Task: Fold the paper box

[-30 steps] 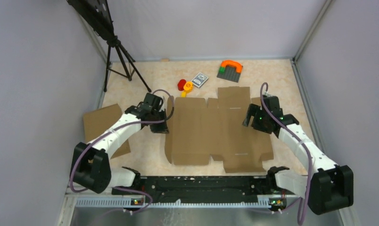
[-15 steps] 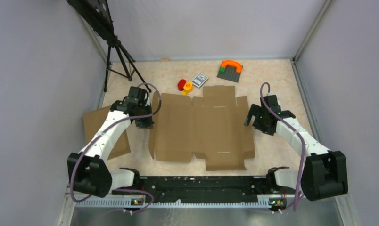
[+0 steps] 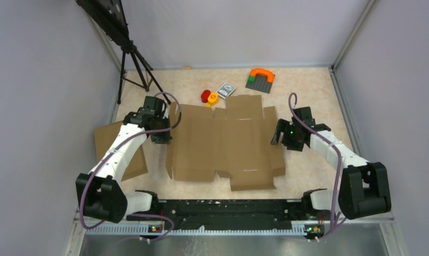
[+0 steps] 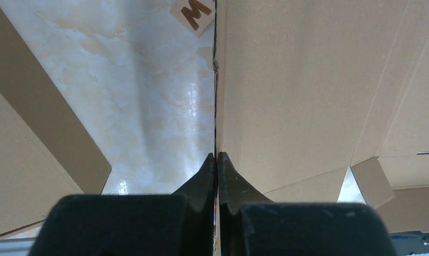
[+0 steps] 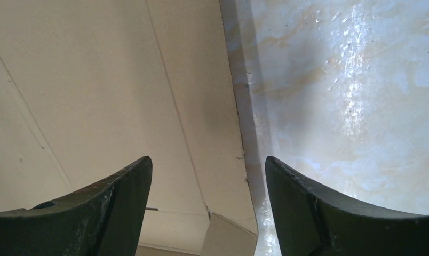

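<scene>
Paper box is not folded. It lies as a flat die-cut sheet in the middle of the table, between the two arms. The table top is glossy, with a beige marble pattern. Plain pale grey walls close it at the left, the back and the right, and a black tripod stands in the far left corner.

The long axis of the sheet goes from left to right across the table. One wide flap points to the back wall and another one points to the arm bases.

The left gripper has its fingers pressed together on the left edge of the paper box. The right gripper is spread at the right edge, with one finger over the cardboard and the other over the bare table.

A second brown cardboard piece lies at the left of the table. Behind the sheet are small red and yellow toys, a card pack and a grey plate with an orange arch.
</scene>
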